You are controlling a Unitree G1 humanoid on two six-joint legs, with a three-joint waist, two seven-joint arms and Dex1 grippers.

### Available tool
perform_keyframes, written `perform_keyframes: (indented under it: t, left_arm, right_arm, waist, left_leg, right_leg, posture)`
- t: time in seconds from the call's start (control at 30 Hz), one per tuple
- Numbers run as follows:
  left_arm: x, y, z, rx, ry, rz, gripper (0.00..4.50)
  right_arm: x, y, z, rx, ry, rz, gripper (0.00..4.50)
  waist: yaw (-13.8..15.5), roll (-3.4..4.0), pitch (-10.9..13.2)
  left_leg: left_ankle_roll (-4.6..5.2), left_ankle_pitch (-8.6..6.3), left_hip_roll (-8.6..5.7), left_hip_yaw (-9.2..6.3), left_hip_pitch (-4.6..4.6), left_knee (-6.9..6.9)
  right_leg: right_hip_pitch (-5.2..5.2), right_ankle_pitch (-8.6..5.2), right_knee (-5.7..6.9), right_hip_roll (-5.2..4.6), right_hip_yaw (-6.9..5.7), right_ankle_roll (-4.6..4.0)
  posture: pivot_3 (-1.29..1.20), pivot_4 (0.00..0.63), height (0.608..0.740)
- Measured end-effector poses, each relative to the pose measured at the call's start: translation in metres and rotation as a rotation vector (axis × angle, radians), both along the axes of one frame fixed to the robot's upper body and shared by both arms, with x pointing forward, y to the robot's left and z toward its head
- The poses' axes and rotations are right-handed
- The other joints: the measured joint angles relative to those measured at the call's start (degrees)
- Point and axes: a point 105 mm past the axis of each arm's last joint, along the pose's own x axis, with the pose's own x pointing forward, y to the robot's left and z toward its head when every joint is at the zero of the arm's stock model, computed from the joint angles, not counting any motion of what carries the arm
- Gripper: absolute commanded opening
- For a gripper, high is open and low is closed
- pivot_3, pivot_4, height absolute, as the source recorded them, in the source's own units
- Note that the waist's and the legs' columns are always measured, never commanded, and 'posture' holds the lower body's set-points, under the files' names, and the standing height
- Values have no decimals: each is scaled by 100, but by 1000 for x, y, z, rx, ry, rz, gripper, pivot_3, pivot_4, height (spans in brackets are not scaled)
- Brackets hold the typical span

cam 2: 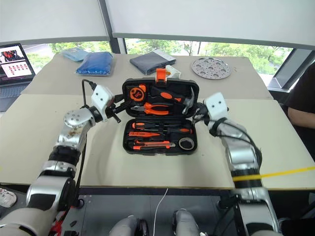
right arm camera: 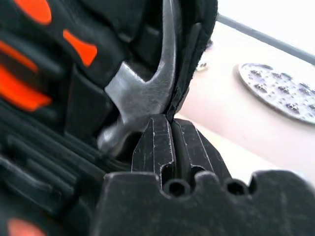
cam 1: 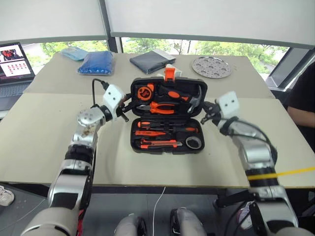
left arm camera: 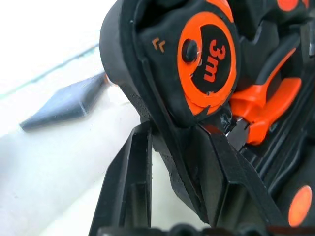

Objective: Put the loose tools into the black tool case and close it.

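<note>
The black tool case [cam 1: 166,150] lies open at the table's middle, its lid [cam 1: 136,84] tilted up off the table with the orange latch [cam 1: 169,73] at its far edge. Slim orange-and-black tools [cam 1: 153,132] lie in the recesses of the lower half. The lid holds a tape measure [left arm camera: 206,64], pliers [cam 1: 165,107] and a hammer [right arm camera: 142,93]. My left gripper [cam 1: 129,109] is shut on the lid's left edge, one finger [left arm camera: 130,182] outside the wall and one inside. My right gripper [cam 1: 204,111] is shut on the lid's right rim by the hammer head.
At the table's far side lie a dark navy pouch [cam 1: 151,60], a blue bag [cam 1: 96,63], a pale blue bag [cam 1: 74,52] and a perforated metal disc [cam 1: 211,67]. A laptop [cam 1: 12,61] stands far left. A person [cam 1: 302,98] sits at the right edge.
</note>
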Motion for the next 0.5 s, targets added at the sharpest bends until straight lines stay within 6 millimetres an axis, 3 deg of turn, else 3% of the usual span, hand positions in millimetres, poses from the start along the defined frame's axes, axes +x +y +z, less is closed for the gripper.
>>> perform_keyframes:
  t: [0.07, 0.1, 0.17, 0.23, 0.3, 0.33, 0.43, 0.5]
  left_arm:
    - [-10, 1, -6, 4, -29, 6, 1140]
    - [-15, 2, -9, 7, -30, 7, 1487]
    - [-23, 6, -13, -15, 3, 18, 2017]
    - [-33, 27, -22, -42, 87, 63, 2767]
    - [-49, 49, -27, -61, 214, 78, 3495]
    - [-55, 65, -22, -88, 273, 96, 3871]
    - [-78, 95, -2, -71, 400, 82, 3871]
    - [-81, 108, 6, -70, 445, 90, 3871]
  right_arm:
    - [-13, 0, -9, -24, -43, 5, 0]
    - [-18, -1, -14, -31, -50, 11, 0]
    - [-32, -2, -21, -30, -41, 29, 705]
    - [-46, -13, -32, -25, 25, 31, 1282]
    - [-59, -38, -36, -30, 99, 0, 1961]
    - [-64, -52, -31, -23, 131, -14, 1989]
    - [-96, -70, -17, -84, 238, 66, 1989]
    - [-119, -66, -28, -112, 356, 167, 1989]
  waist:
    - [0, 0, 0]
    - [1, 0, 0]
    - [2, 0, 0]
    - [-3, 0, 1]
    - [-24, 0, 3]
    - [-22, -2, 4]
    - [30, 1, 3]
    - [118, 0, 1]
  left_leg:
    - [0, 0, 0, 1, 28, 0]
    - [-1, 0, 2, 0, 57, -2]
    - [-1, -1, 7, -1, 86, -6]
    - [-2, -1, 16, -3, 92, -2]
    - [-2, 0, 19, -3, 90, 0]
    - [-4, 1, 22, -3, 92, 7]
    - [-12, 3, 26, -17, 117, -7]
    - [-64, -17, 26, -30, 174, -41]
  right_leg:
    - [24, -12, -15, -3, 7, 15]
    - [57, -25, -19, -3, 8, 30]
    - [88, -33, -26, -3, 10, 42]
    - [92, -34, -18, -3, 14, 42]
    - [83, -34, -8, -5, 22, 41]
    - [85, -35, -1, -3, 21, 39]
    - [103, -47, -2, -5, 18, 22]
    - [163, -53, -34, -4, 12, 16]
  posture:
    - [0, 150, 718]
    - [0, 150, 718]
    - [0, 150, 718]
    - [0, 150, 718]
    - [0, 150, 718]
    - [0, 150, 718]
    - [0, 150, 718]
    - [0, 150, 718]
